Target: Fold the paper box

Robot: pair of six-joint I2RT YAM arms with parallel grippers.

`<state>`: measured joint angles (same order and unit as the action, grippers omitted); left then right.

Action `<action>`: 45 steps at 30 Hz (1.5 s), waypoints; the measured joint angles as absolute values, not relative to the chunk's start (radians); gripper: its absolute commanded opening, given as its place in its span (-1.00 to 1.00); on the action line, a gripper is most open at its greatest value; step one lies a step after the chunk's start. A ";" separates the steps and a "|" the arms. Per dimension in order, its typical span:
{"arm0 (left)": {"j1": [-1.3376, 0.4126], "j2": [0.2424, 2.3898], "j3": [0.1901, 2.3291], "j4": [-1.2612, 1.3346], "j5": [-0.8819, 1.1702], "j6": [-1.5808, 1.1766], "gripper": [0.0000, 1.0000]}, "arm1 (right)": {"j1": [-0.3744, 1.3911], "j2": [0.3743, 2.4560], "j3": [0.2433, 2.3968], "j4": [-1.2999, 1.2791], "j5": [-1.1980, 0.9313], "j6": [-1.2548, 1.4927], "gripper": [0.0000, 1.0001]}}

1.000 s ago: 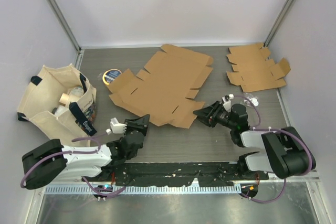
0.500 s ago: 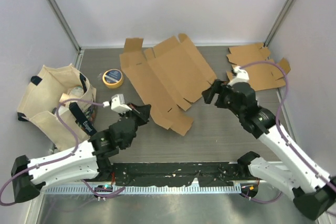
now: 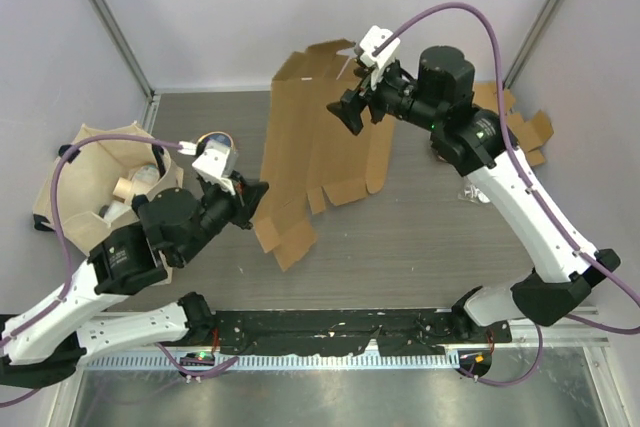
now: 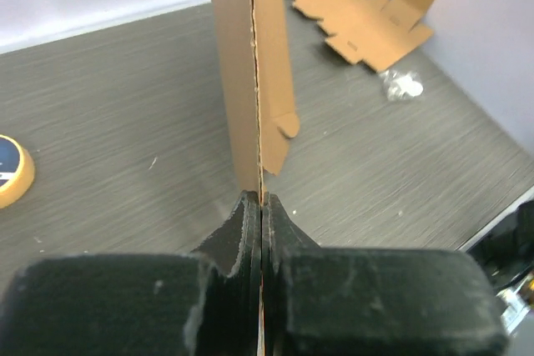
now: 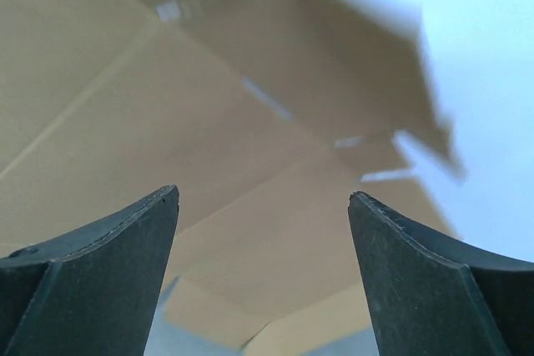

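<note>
the paper box (image 3: 318, 132) is stood up on edge mid-table, its 7 o'clock edge is pinched shut on by the left gripper (image 3: 255, 194), and the right gripper (image 3: 350, 113) is spread wide open at its 1 o'clock side, nothing grabbed

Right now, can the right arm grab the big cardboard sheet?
Probably yes. The right arm has its jaws open, facing the big cardboard sheet up close with nothing between. The left arm pinches the sheet's lower edge.
</note>
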<state>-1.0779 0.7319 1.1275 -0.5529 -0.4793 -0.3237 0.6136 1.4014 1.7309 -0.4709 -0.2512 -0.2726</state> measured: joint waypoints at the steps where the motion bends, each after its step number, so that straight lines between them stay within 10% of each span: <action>1: -1.077 0.753 1.153 -0.585 -0.467 -0.302 -1.00 | 0.614 1.408 1.764 -0.478 -0.271 -0.321 0.77; 14: -1.077 0.825 1.206 -0.793 -0.366 -0.129 -1.00 | 0.600 1.620 2.278 -0.855 -0.408 -0.643 0.68; 31: -1.065 0.956 1.245 -0.799 -0.381 0.068 -1.00 | 0.599 1.568 2.120 -0.959 -0.632 -0.679 0.43; 45: -0.927 1.071 1.245 -0.727 -0.248 0.352 -1.00 | 0.656 1.346 1.471 -0.630 -0.520 -0.908 0.38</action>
